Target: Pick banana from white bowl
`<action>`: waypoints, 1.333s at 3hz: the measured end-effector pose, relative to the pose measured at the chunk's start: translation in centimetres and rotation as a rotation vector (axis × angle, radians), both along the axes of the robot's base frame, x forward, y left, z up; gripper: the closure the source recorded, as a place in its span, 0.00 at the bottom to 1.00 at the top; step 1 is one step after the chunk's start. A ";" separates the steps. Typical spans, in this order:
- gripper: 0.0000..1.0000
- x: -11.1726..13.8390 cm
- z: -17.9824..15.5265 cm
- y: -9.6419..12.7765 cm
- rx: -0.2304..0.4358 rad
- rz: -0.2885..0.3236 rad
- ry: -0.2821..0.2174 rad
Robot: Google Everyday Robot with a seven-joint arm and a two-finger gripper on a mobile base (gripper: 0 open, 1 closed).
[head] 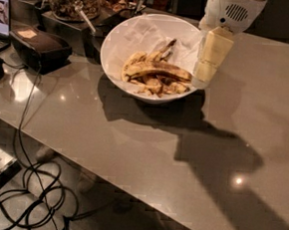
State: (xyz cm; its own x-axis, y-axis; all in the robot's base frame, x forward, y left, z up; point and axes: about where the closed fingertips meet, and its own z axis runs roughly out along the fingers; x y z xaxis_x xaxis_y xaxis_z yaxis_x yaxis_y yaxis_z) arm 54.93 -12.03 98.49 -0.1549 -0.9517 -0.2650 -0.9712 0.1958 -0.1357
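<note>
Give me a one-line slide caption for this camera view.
The gripper hangs at the rim of the white bowl, beside the spotted banana lying among banana pieces.

Cream tool (206,72), white vented wrist (231,12)

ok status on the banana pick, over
Gripper at right rim of white bowl. Banana lying in bowl, not yet lifted, right end near the gripper. Peel scraps crowd around it.
</note>
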 end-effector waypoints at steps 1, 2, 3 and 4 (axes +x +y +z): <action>0.00 3.3 -0.5 2.8 0.063 0.018 0.024; 0.00 5.2 -1.5 4.4 0.091 0.002 0.054; 0.02 6.1 -2.7 5.0 0.089 -0.029 0.088; 0.17 6.3 -4.2 4.5 0.030 -0.097 0.111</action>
